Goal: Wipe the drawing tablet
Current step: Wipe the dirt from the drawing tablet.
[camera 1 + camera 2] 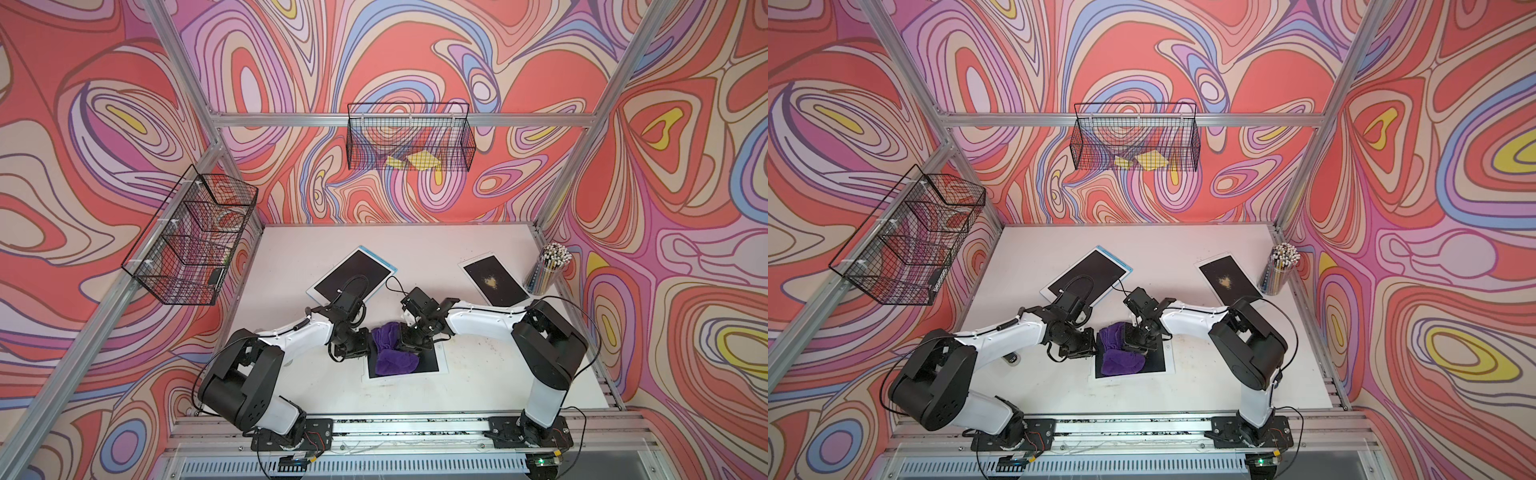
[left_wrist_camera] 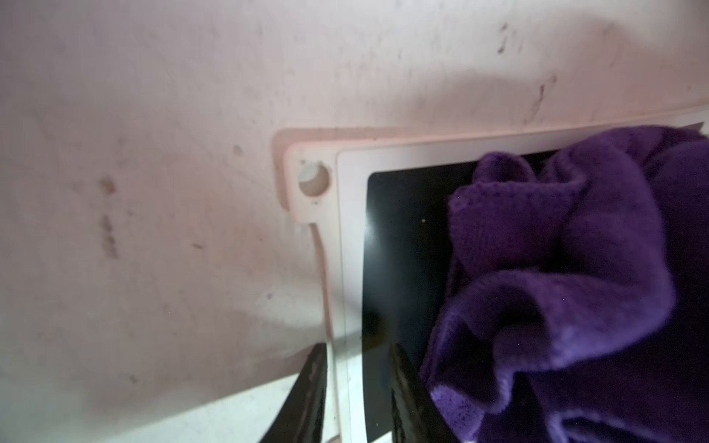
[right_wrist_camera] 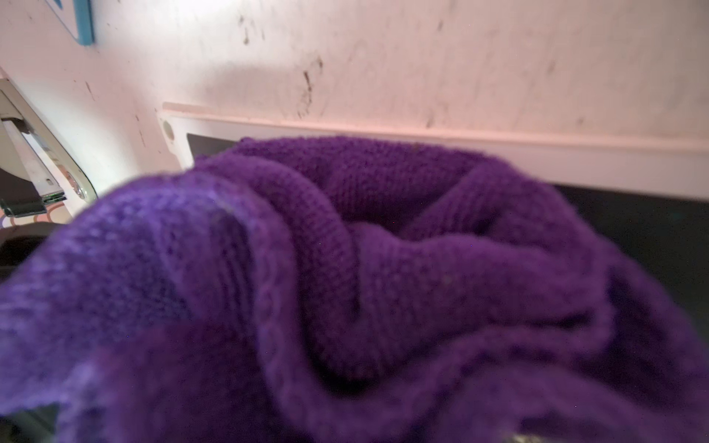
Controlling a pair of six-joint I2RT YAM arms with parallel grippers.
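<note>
Clenching cloth (image 1: 392,357) in right claw (image 1: 404,343) atop tablet (image 1: 428,361) near worktop's (image 1: 490,374) front edge; likely pinning its rim with parted left claw (image 2: 358,399).

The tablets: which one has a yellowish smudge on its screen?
The far tablet beside the cup of pencils; the blue-edged tablet and the cloth-covered tablet show none.

The cloth (image 1: 392,353) is lying on the tablet (image 1: 430,363), which is sitting at the near middle of the bench (image 1: 291,257). A second tablet (image 1: 353,274) is lying behind it to the left and a third tablet (image 1: 494,280) behind to the right. A pencil cup (image 1: 546,270) is standing just right of that. A side basket (image 1: 191,237) is hanging on the left wall and a back basket (image 1: 409,137) on the rear wall.
</note>
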